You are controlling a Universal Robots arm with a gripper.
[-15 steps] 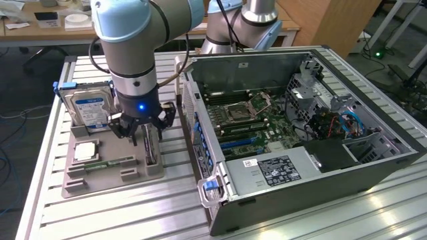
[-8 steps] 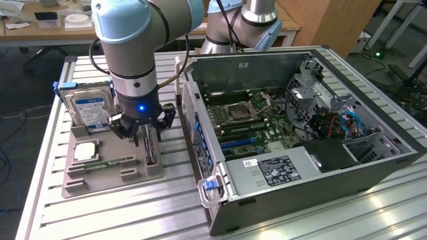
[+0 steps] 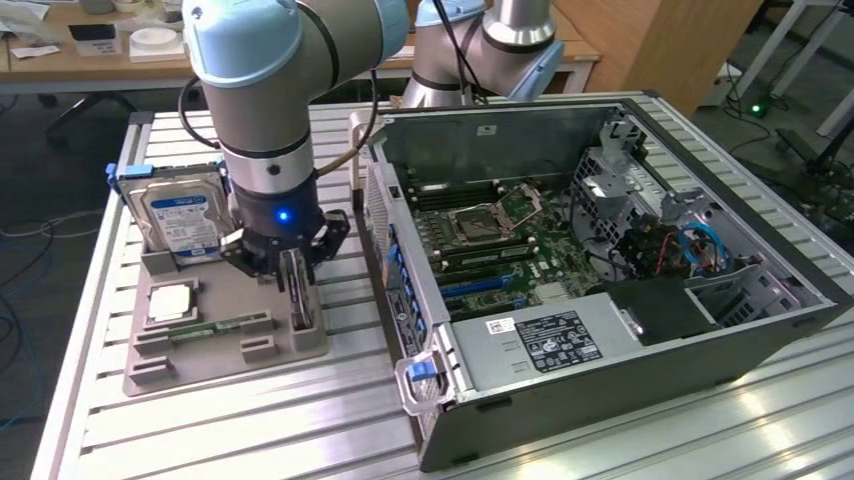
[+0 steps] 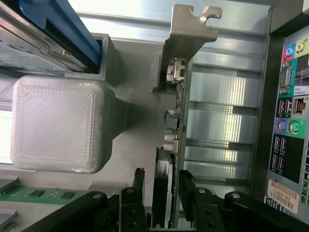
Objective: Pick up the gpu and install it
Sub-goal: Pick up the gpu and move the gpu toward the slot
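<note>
gpu point(image 4: 175, 116) on edge, long axis along tray point(image 3: 220, 355) | gripper point(image 4: 161, 175) fingers spread, apparently straddling it

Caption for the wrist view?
Open fingers of the gripper astride the edge-standing gpu in its tray, computer case beside.

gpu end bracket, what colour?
Pale silver bracket; the wrist view shows it best.

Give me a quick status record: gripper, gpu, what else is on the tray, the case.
tool: gripper lowered over grey holder tray, black fingers open, straddling the card
gpu: thin green circuit-board card with pale metal bracket, standing on edge in tray slot
also on tray: silver hard drive with blue label, narrow green memory stick
case: open grey computer tower beside tray, motherboard exposed
</note>
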